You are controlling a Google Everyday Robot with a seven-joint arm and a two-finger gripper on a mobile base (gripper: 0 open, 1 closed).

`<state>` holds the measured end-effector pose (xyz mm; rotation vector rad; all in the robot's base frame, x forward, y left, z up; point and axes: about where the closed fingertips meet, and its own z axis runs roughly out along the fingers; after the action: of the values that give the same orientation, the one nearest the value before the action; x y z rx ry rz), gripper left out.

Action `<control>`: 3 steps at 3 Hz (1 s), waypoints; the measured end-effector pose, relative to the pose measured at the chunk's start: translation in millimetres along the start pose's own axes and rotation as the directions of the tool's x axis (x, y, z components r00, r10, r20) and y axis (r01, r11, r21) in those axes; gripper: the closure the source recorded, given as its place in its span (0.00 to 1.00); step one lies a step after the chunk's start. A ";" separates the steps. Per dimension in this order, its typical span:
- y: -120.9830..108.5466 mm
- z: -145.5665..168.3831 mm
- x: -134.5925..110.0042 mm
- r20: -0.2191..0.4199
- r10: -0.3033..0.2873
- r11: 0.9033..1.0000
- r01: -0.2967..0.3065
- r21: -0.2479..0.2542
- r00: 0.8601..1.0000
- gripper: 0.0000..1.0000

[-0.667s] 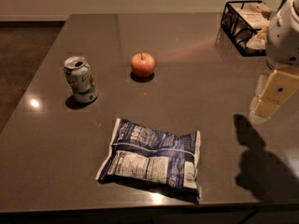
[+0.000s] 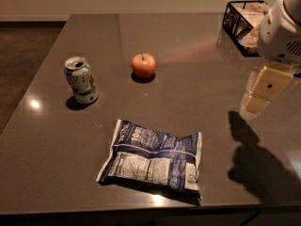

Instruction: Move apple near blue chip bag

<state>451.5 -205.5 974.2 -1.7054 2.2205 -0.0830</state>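
The apple (image 2: 143, 65), small, round and orange-red with a short dark stem, sits on the dark table (image 2: 197, 79) at centre back. The blue chip bag (image 2: 153, 157), large and crinkled with white text and a nutrition panel, lies flat near the front edge, well in front of the apple. My gripper (image 2: 262, 92) hangs above the table at the right, far from the apple and to the right of the bag, holding nothing. Its shadow falls on the table below it.
A green-and-white soda can (image 2: 82, 79) stands upright left of the apple. A black wire basket (image 2: 244, 25) with packets stands at the back right corner. The table's front edge runs just below the bag; floor shows at the left.
My gripper has shifted slightly to the left above the table's right side. The apple, bag and can have not moved.
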 end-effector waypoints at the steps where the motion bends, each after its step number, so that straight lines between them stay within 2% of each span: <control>1: -14.7 20.0 -23.5 0.032 0.003 1.000 -0.003 -0.014 0.999 0.00; 3: -43.6 79.7 -82.1 0.146 0.049 0.996 -0.037 -0.087 0.988 0.00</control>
<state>534.1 -127.3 928.9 -1.6478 2.1772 0.1445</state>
